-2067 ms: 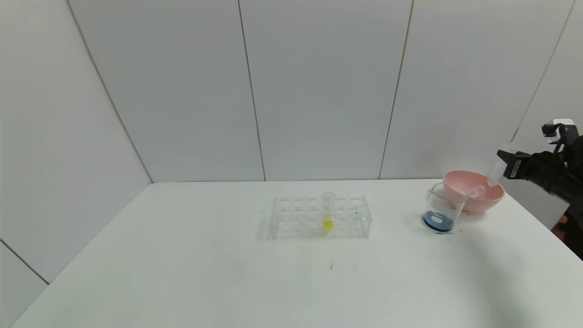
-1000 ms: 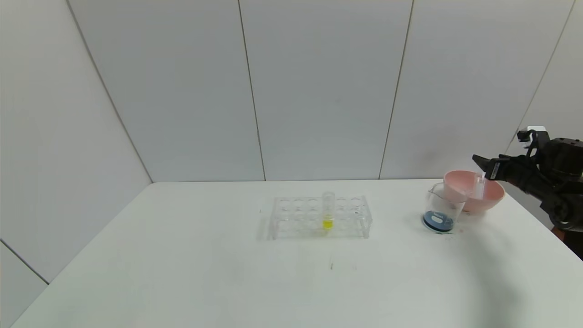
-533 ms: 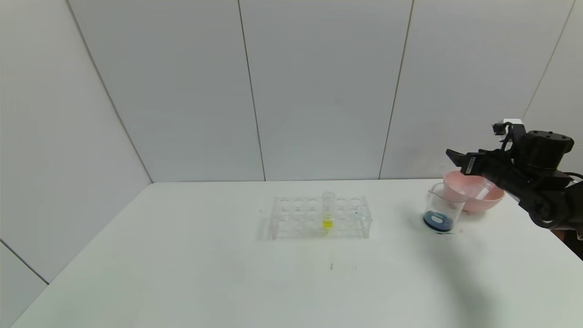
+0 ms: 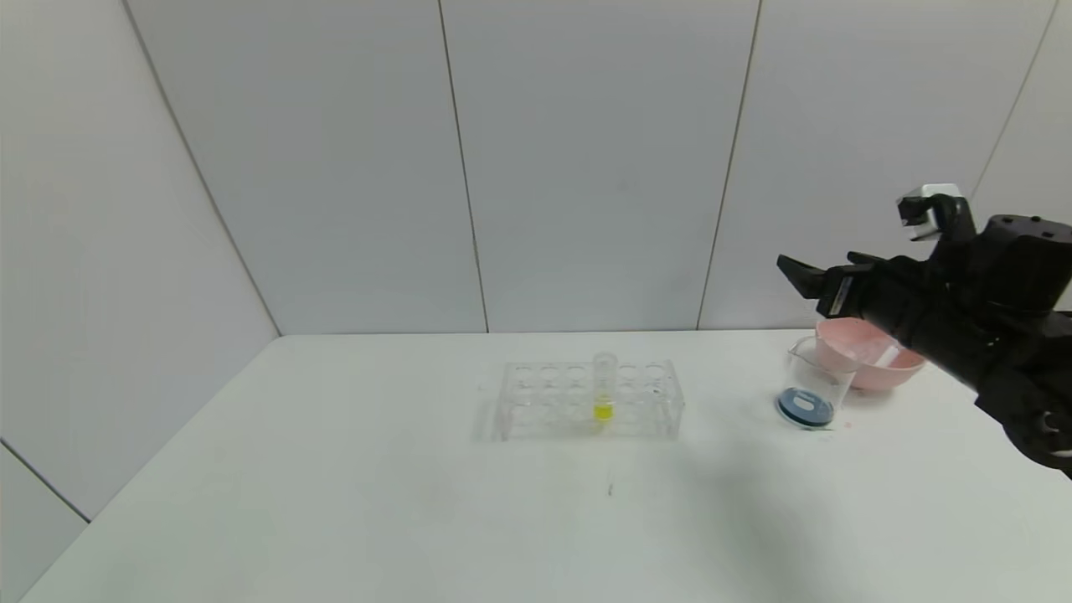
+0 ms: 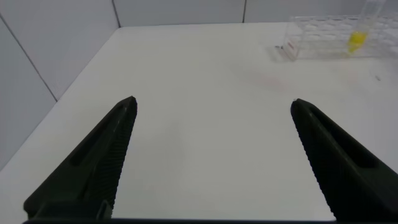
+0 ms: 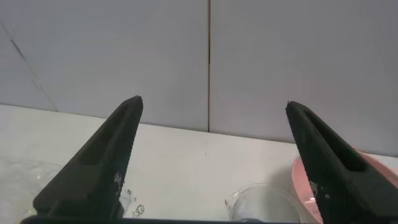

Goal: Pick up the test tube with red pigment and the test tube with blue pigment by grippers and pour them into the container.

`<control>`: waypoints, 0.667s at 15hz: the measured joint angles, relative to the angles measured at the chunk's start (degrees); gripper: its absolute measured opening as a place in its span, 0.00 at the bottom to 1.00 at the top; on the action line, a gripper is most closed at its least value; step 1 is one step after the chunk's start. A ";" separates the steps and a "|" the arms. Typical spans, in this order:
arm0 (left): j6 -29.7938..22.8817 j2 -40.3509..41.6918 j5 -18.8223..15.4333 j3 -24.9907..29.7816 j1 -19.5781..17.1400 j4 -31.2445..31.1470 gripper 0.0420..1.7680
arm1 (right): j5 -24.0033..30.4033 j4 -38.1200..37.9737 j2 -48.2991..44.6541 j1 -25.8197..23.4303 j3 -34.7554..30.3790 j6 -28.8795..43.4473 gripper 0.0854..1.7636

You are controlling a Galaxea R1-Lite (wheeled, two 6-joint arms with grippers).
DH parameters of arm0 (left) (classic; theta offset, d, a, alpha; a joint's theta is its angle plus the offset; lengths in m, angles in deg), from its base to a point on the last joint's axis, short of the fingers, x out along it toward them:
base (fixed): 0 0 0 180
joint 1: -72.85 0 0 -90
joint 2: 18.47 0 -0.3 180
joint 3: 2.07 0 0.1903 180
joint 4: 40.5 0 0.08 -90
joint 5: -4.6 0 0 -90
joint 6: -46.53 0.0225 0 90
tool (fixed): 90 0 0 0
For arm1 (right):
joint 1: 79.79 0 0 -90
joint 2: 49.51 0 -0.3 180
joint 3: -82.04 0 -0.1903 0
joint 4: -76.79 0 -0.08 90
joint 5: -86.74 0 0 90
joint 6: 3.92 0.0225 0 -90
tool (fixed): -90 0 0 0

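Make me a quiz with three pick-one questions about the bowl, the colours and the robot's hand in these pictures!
1. Where is the pink bowl?
A) Inside the rack
B) Just behind the beaker, at the table's right
C) On the floor

2. What colour is the liquid in the tube standing in the rack?
A) Yellow
B) Green
C) Purple

3. What is the right hand doing?
A) Squeezing the beaker
B) Resting flat on the table
C) Open and empty, up in the air

Answers: 1 B, the bowl sits right behind the beaker. 2 A, the tube's bottom is bright yellow. 3 C, its fingers are spread wide with nothing between them, above the beaker and bowl.
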 joint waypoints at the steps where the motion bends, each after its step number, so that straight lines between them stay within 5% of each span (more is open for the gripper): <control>1: 0.00 0.00 0.00 0.00 0.00 0.02 1.00 | 0.10 0.22 -3.41 0.13 -2.29 -0.02 0.93; 10: 0.00 0.00 0.00 0.00 0.00 0.02 1.00 | -0.45 -0.55 -44.02 -0.13 -26.84 -0.18 0.96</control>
